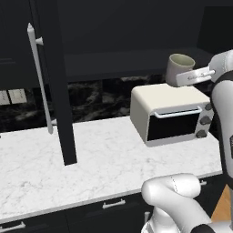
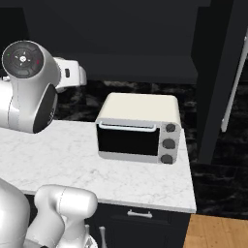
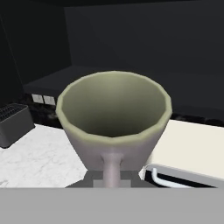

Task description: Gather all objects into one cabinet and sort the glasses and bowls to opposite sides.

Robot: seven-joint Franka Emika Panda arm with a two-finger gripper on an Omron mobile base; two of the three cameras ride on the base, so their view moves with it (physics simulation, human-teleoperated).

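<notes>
Grey-beige cup is up in the air, to the left of the cream toaster oven and higher than its top, only overlapping it in the left base view. Upright, mouth up, nothing inside from what the hand view shows. The gripper comes in from the right w/ the white arm behind it; fingers closed on the cup's handle, holding it clear of the oven top. Fingertips themselves are hidden behind the cup in the hand view.

Black cabinet sits right behind, dark shelf at about cup height. Its tall door stands open to the left, pale bar handle facing out. White marble desk below, oven on it toward the right end. Dark slotted block on the desk at far left of the hand view.
</notes>
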